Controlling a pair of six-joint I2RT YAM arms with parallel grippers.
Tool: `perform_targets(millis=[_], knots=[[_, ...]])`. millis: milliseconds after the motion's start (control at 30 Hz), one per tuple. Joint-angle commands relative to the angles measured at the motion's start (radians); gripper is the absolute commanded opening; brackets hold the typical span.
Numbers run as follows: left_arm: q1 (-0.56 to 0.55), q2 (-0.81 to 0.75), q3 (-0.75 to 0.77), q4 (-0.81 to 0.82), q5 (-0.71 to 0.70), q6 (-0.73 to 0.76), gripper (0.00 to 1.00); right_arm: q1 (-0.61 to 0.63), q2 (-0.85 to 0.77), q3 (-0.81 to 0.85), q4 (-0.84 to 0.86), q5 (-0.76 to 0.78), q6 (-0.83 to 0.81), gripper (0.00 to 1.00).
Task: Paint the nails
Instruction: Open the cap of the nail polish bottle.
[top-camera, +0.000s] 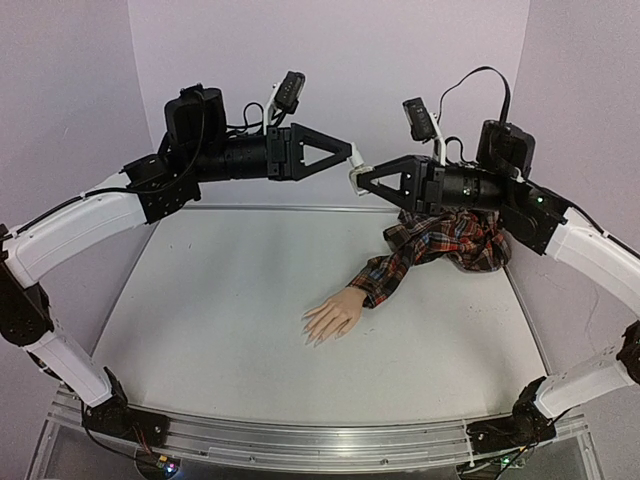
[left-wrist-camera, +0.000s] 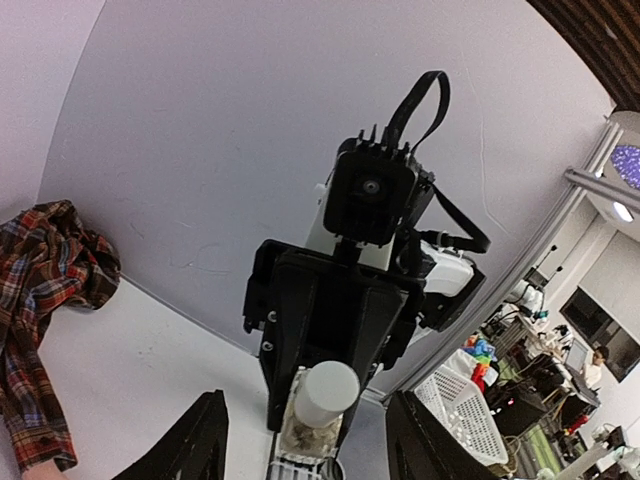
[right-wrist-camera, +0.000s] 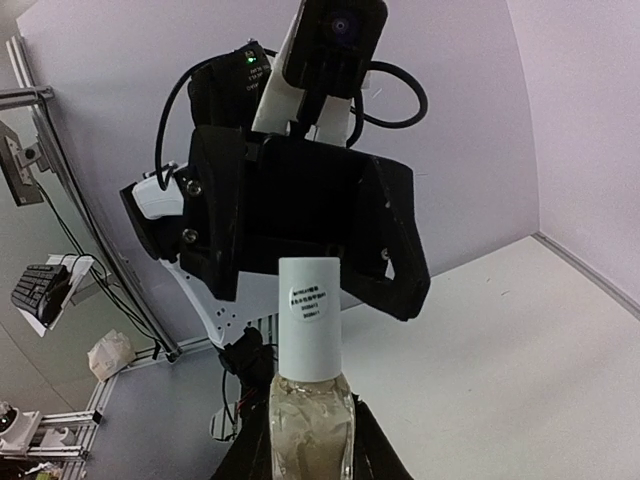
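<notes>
Nearest the arm bases, the pale counter (top-camera: 200, 300) carries a skin-coloured mannequin hand (top-camera: 330, 318) a little right of centre. It lies flat, fingers spread and pointing toward the near left. The nails (top-camera: 312, 336) sit at those fingertips, just above the counter surface (too small here to tell their colour or finish). Neither arm is near them.

Behind the wrist, a red plaid sleeve (top-camera: 420, 250) runs back and to the right, bunching into a heap beneath the right arm.

Farther back and well above the counter, the two arms reach inward and meet tip to tip. The right tool (top-camera: 358, 180) is closed around a small clear bottle (right-wrist-camera: 310, 420). Its black fingers clamp the glass body from both sides. The white cap (right-wrist-camera: 308, 315), which bears a small round label, juts out toward the other arm.

The left tool (top-camera: 354, 158) faces it from the opposite side with its fingers (left-wrist-camera: 200, 445) spread wide and nothing held. In the left wrist view the cap stands in the gap between them, touching neither finger. From above, the two tips look nearly in contact, with the bottle a small white shape between them, in front of the lilac back wall.
</notes>
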Motion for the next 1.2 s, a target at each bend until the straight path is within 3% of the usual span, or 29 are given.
perform_targets(millis=[0,433,633,733,967,1167], knots=[[-0.003,0.015,0.075,0.095,0.073,0.003,0.53,-0.015,0.025,0.041,0.129,-0.048,0.081,0.00],[-0.002,0.065,0.155,0.015,0.053,0.003,0.23,-0.025,0.040,0.042,0.169,-0.032,0.103,0.00],[-0.006,0.056,0.156,-0.045,-0.103,0.001,0.02,-0.025,0.017,0.023,0.163,0.069,0.070,0.00],[-0.022,0.042,0.137,-0.079,-0.281,-0.025,0.00,-0.005,0.002,0.024,0.083,0.289,0.001,0.00],[-0.060,0.113,0.217,-0.211,-0.703,-0.086,0.00,0.197,0.093,0.122,-0.082,1.082,-0.339,0.00],[-0.065,0.198,0.327,-0.290,-0.801,-0.155,0.00,0.246,0.149,0.169,-0.077,1.262,-0.414,0.00]])
